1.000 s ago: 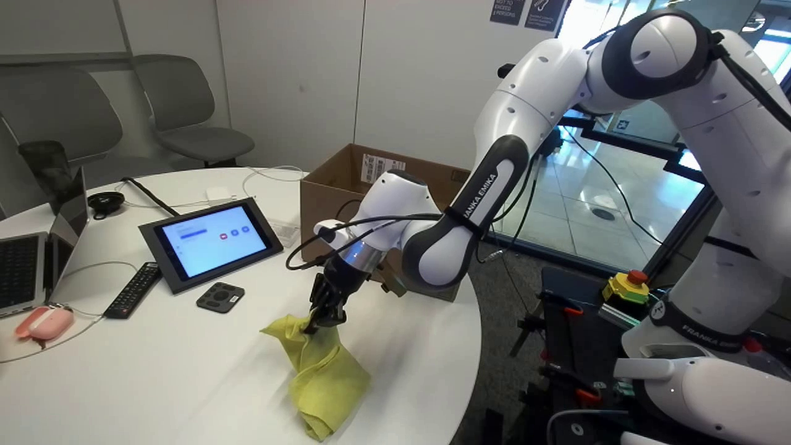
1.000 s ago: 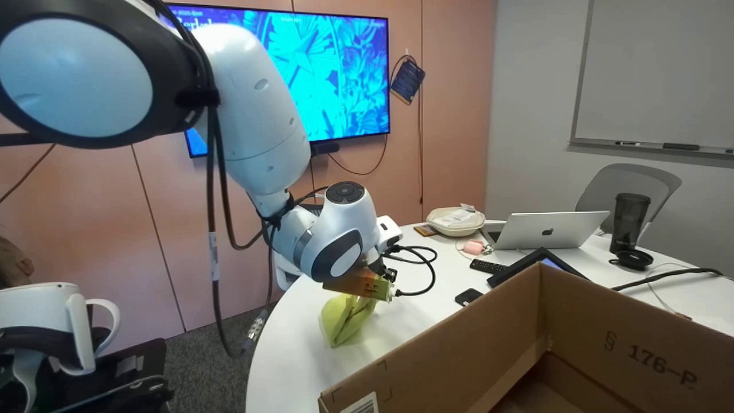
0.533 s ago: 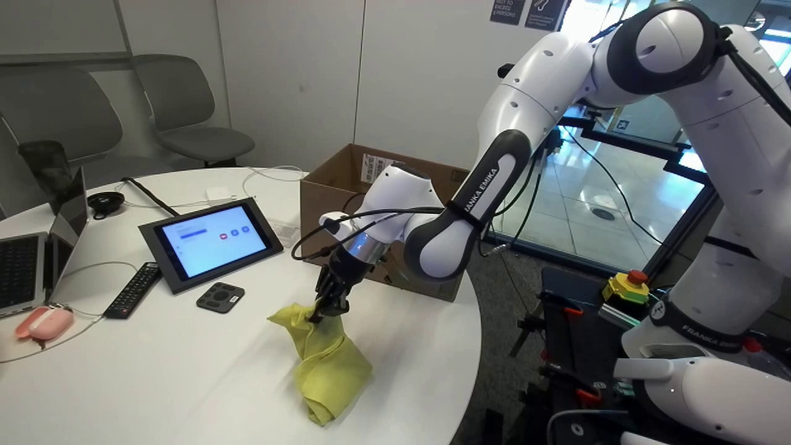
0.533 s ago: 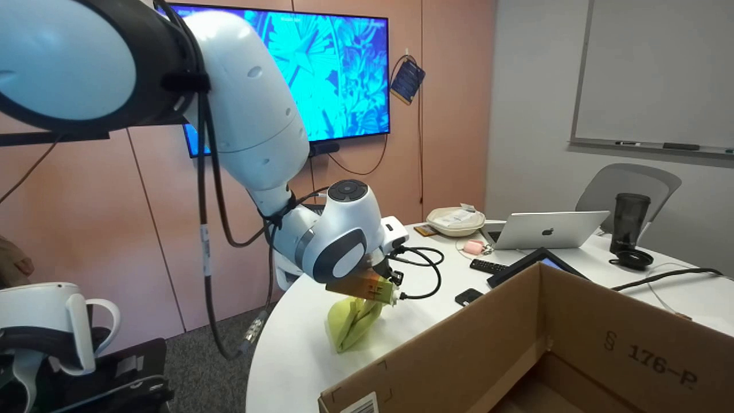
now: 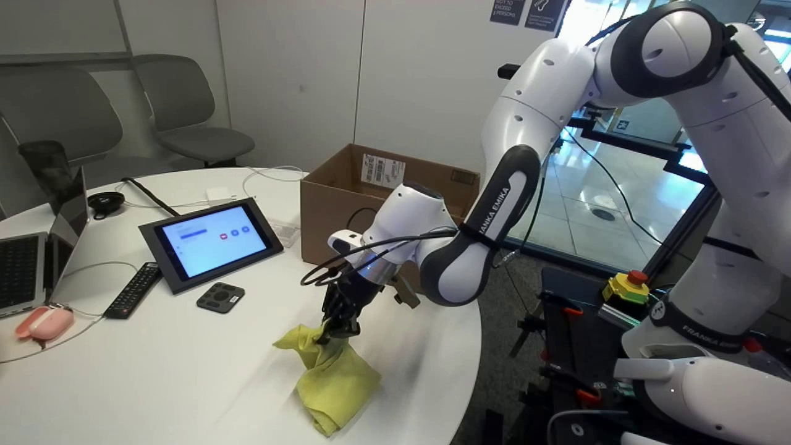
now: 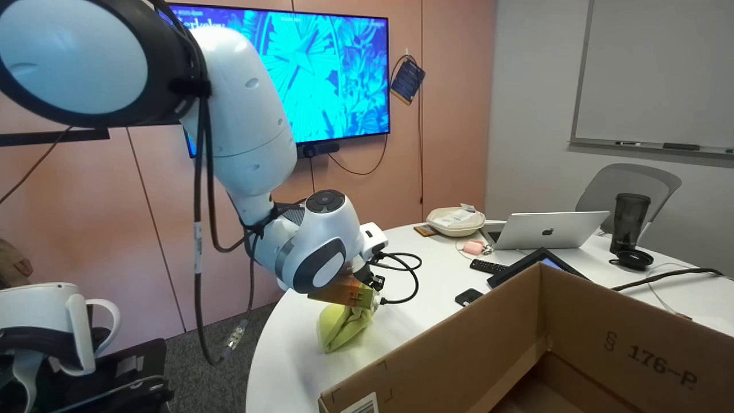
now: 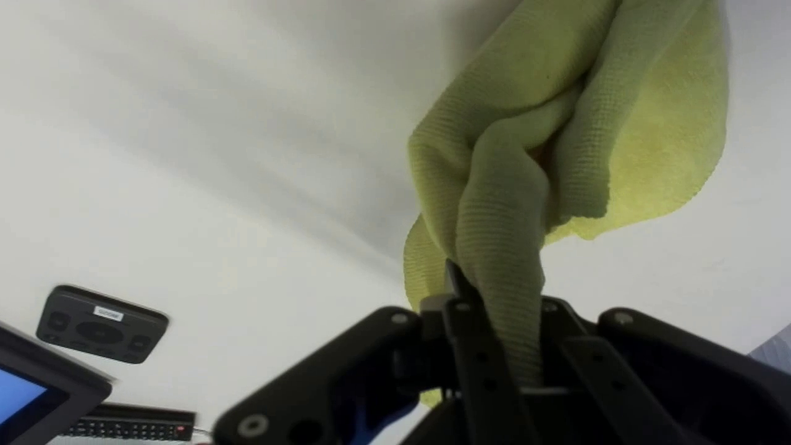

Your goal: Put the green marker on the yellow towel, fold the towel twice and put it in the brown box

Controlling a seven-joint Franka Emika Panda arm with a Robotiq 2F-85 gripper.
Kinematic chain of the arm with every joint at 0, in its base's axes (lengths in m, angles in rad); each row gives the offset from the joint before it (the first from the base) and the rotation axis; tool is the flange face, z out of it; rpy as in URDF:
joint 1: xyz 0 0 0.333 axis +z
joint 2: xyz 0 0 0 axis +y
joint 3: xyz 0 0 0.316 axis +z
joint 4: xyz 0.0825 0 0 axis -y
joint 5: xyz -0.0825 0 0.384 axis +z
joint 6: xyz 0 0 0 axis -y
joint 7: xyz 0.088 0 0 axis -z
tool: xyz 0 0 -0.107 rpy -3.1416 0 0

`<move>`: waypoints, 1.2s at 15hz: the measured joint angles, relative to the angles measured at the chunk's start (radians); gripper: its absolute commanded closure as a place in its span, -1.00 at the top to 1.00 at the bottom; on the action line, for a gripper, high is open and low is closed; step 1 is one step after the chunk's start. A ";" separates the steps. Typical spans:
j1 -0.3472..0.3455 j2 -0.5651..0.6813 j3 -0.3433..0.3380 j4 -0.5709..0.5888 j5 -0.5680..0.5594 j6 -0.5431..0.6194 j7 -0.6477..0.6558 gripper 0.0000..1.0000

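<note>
The yellow towel is bunched at its upper end and its lower part is at the table surface; I cannot tell how much weight rests there. It also shows in an exterior view and, with several loose folds, in the wrist view. My gripper is shut on the towel's upper part; in the wrist view the fingers pinch a thick fold. A loose corner sticks out beside the fingers. The brown box stands open behind the arm and is near in an exterior view. The green marker is not visible.
On the white table are a tablet, a black puck-like remote, a long remote, a laptop and a pink case. The round table edge is close to the towel. Cables loop around the wrist.
My gripper, holding the towel, has come down slightly. Together they have shifted a little, away from the tablet and toward the table's edge.
</note>
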 measured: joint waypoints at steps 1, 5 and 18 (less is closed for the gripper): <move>0.003 -0.004 0.002 -0.020 -0.006 0.026 0.000 -0.85; 0.019 -0.025 -0.002 -0.086 -0.045 0.090 0.000 -0.83; -0.129 0.013 0.192 -0.123 -0.121 -0.275 -0.217 -0.93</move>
